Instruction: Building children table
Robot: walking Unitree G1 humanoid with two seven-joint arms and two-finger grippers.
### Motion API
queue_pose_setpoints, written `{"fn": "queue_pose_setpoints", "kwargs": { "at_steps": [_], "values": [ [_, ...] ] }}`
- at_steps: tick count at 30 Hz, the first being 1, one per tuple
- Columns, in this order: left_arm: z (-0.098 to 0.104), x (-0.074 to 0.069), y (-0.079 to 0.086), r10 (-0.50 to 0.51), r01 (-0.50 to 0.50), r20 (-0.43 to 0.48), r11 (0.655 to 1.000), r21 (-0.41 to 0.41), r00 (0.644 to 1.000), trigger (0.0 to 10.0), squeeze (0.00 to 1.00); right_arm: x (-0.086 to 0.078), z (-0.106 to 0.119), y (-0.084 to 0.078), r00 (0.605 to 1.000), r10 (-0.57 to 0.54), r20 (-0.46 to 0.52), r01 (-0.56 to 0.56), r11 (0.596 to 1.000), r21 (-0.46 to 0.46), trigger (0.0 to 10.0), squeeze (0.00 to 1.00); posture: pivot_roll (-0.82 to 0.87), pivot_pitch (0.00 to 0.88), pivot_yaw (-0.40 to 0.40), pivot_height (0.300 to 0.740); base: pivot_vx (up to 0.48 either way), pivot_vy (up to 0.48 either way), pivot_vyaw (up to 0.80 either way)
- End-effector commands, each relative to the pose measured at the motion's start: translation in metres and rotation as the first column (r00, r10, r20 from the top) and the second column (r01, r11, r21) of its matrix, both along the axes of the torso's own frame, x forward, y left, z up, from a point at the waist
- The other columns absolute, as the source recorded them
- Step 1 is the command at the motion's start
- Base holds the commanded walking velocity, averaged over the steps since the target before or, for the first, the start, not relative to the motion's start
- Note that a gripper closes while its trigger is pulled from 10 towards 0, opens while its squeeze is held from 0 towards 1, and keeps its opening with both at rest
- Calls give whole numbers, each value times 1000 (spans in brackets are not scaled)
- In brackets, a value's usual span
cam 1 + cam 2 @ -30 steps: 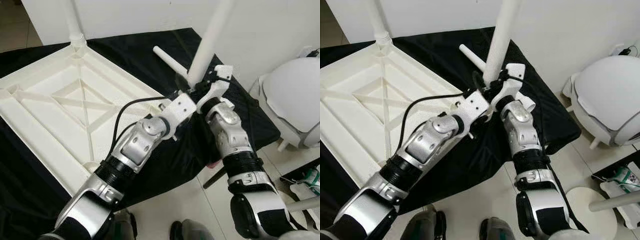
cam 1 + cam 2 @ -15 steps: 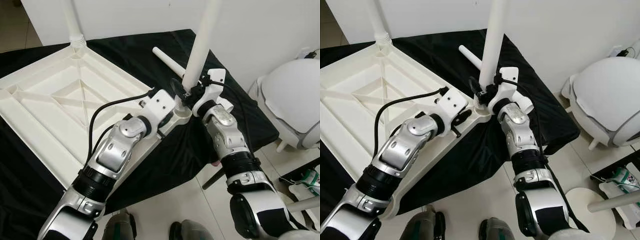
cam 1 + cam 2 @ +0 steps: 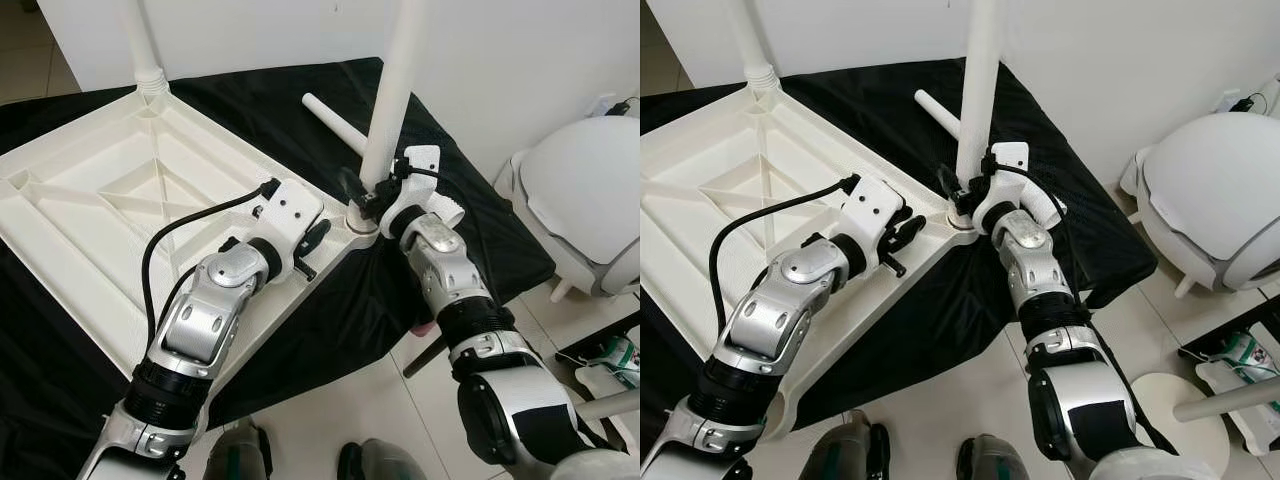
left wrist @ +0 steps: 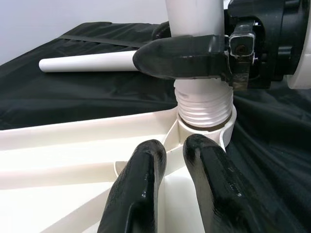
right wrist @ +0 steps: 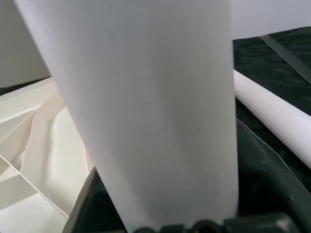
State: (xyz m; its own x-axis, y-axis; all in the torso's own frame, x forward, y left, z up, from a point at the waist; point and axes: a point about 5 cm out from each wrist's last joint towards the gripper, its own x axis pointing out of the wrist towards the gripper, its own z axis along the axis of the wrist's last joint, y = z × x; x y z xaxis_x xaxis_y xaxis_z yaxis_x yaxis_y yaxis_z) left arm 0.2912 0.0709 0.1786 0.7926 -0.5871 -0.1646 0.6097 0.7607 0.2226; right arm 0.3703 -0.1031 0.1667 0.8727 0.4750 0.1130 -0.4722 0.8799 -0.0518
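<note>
Withdrawn left claw (image 4: 167, 160) nearly pressed together; right claw (image 3: 372, 192) pinching upright leg (image 3: 388, 90).

leg (image 3: 392, 90) upright in tabletop (image 3: 110, 200) corner

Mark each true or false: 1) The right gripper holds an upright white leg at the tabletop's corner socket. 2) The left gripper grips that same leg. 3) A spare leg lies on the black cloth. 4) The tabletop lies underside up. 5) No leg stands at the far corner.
1) True: the right gripper clamps the upright leg just above the corner socket.
2) False: the left gripper rests on the tabletop, fingers together, holding nothing.
3) True: the spare leg lies on the black cloth.
4) True: its ribs face up.
5) False: a far leg stands there.
</note>
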Motion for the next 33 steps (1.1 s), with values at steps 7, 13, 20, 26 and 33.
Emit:
{"fn": "queue_pose_setpoints", "kwargs": {
  "at_steps": [7, 13, 20, 26, 33],
  "values": [
    [-2, -3, 0, 39, -39, -3, 999, -8, 999, 10000, 0, -1, -5, 0, 1000, 11, 2, -11, 999, -38, 10000, 0, -3, 32, -53, 740, 0, 0, 0],
    [-1, -3, 0, 53, -53, 9, 999, -12, 999, 10000, 0, -9, -14, 6, 997, 67, 26, -64, 992, -107, 10000, 0, 1, 35, -58, 740, 0, 0, 0],
    [2, -2, 1, 64, -64, 17, 998, -14, 998, 10000, 0, -19, -19, 8, 992, 108, 65, -98, 985, -141, 10000, 0, 2, 37, -54, 740, 0, 0, 0],
    [4, -2, 2, 63, -63, 24, 998, -16, 998, 10000, 0, -25, -25, 6, 991, 100, 88, -88, 986, -139, 10000, 0, 1, 44, -44, 740, 0, 0, 0],
    [6, -3, 3, 61, -60, 28, 998, -14, 998, 10000, 0, -29, -36, 2, 995, 70, 65, -64, 994, -87, 10000, 0, 1, 50, -38, 740, 0, 0, 0]
  ]
}}
